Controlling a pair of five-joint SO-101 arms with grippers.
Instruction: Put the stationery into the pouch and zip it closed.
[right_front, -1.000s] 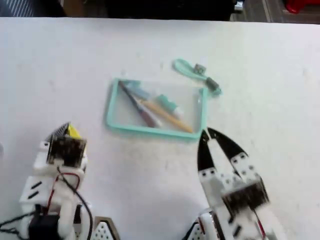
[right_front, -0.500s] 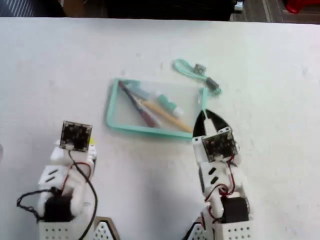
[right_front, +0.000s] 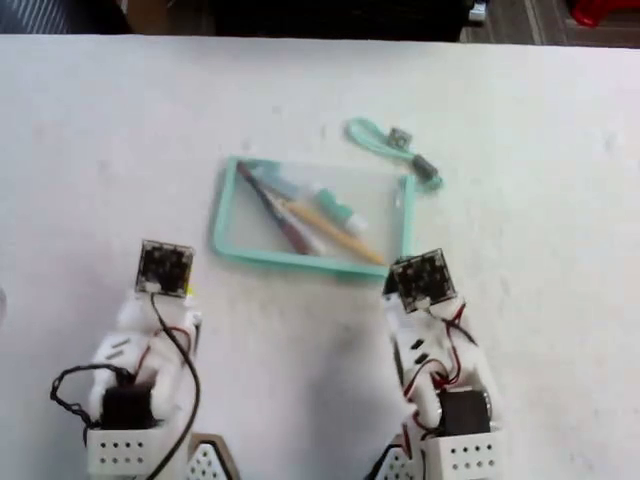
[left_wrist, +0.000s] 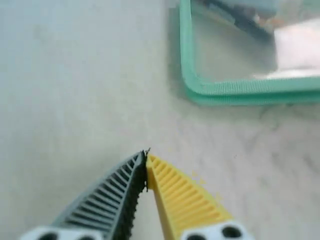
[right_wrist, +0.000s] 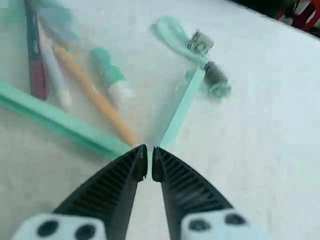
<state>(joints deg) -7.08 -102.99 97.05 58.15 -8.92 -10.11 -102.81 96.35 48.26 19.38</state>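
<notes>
Since both jaws are shut empty, right gripper (right_wrist: 149, 151) must open before pinning the pouch (right_front: 290, 262); left gripper (left_wrist: 146, 153) too.

I'm looking down on a white table (right_front: 560, 300), evenly lit and faintly mottled. Past its far edge I see a dark strip (right_front: 340, 18), then brown floorboards (right_front: 520, 20), with something red (right_front: 605, 10) in the far corner.
</notes>
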